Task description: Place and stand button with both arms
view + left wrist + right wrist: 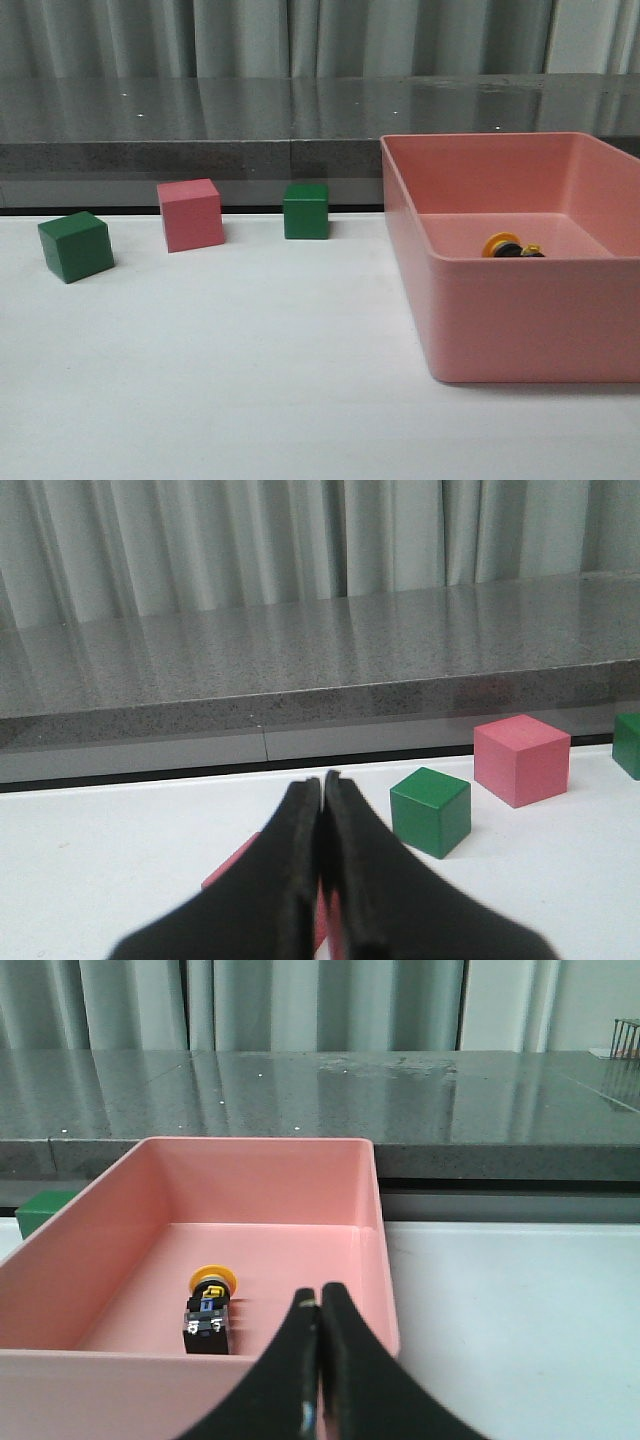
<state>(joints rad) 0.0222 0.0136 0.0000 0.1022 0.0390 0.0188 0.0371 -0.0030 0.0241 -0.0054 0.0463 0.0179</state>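
Note:
The button [512,246] lies on its side on the floor of the pink bin [520,330] at the right; its yellow cap and black body show over the near wall. In the right wrist view the button [210,1308] lies with its cap toward the bin's far wall. My right gripper [320,1298] is shut and empty, near the bin's [150,1370] near wall, to the right of the button. My left gripper [323,782] is shut and empty, well above the white table, with a pink object [235,865] partly hidden behind its fingers. Neither arm shows in the front view.
On the white table [220,380] stand a green cube [76,246] at the left, a pink cube [190,214] and a second green cube [305,210]. A grey stone ledge [200,120] runs along the back. The left wrist view shows a green cube [431,811] and a pink cube [521,759].

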